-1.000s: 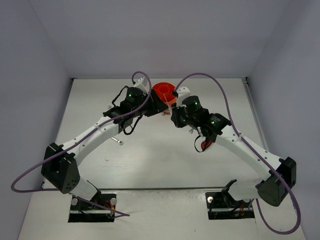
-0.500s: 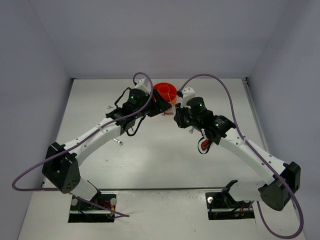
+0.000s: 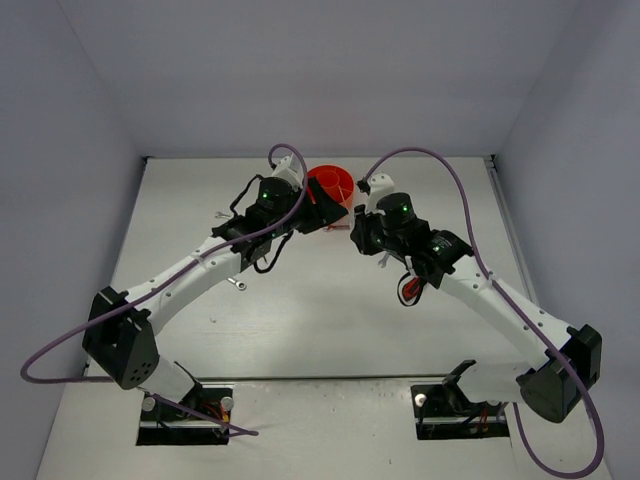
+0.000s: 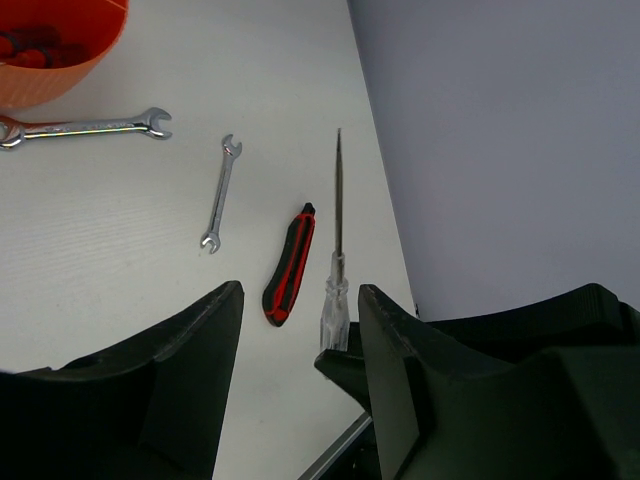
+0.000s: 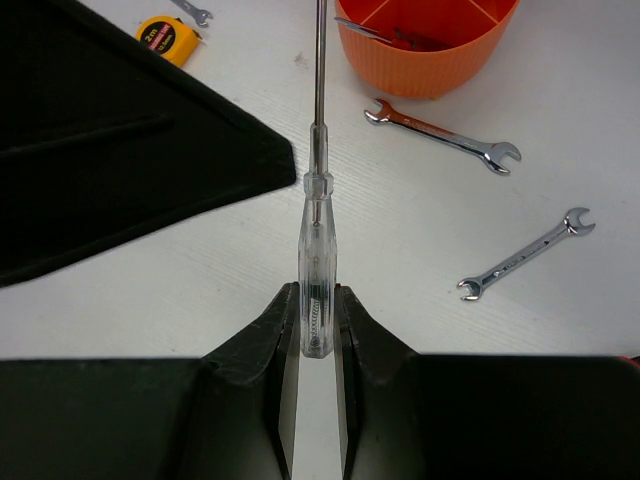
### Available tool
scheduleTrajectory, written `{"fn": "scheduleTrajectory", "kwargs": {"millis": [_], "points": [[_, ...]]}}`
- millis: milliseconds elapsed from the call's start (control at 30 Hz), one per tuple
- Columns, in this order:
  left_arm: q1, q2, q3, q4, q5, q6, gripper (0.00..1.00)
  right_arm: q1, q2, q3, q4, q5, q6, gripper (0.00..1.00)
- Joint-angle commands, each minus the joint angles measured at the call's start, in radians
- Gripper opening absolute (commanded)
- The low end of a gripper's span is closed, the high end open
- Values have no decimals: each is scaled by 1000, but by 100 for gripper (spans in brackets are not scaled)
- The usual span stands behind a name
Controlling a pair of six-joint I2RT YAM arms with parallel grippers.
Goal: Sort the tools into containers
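Right wrist view: the right gripper [image 5: 318, 330] is clenched on the clear handle of a screwdriver [image 5: 317, 240]. Its tip points at the tub [image 5: 430, 62] at the top of the frame, likely so the left gripper can take it. The left gripper [image 4: 297, 340] hangs with its jaws apart and holds nothing, perhaps ready for the screwdriver.

Right gripper [image 5: 317, 300]: fingers closed on the butt of a clear-handled screwdriver [image 5: 316, 235], its shaft pointing up-frame.
Orange tub [image 5: 430, 70]: divided, top edge, with a silver tool [image 5: 362, 27] in one compartment.
Large open-end wrench [image 5: 440, 138]: on the table just below the tub.
Small wrench [image 5: 525, 255]: lower right.
Yellow tape measure [image 5: 168, 38]: top left, with a wrench end [image 5: 192, 10] beside it.
Black angular housing [image 5: 120, 130]: fills the left.
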Motion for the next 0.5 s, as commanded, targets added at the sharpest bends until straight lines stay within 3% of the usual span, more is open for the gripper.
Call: {"fn": "scheduleTrajectory", "kwargs": {"millis": [0, 233, 467], "points": [[-25, 36, 89, 107, 41, -21, 46, -6, -19, 19, 53, -30, 6, 0], [-27, 65, 116, 135, 42, -27, 44, -6, -20, 21, 53, -34, 10, 0], [-25, 69, 113, 142, 40, -26, 22, -7, -18, 20, 53, -29, 5, 0]]}}
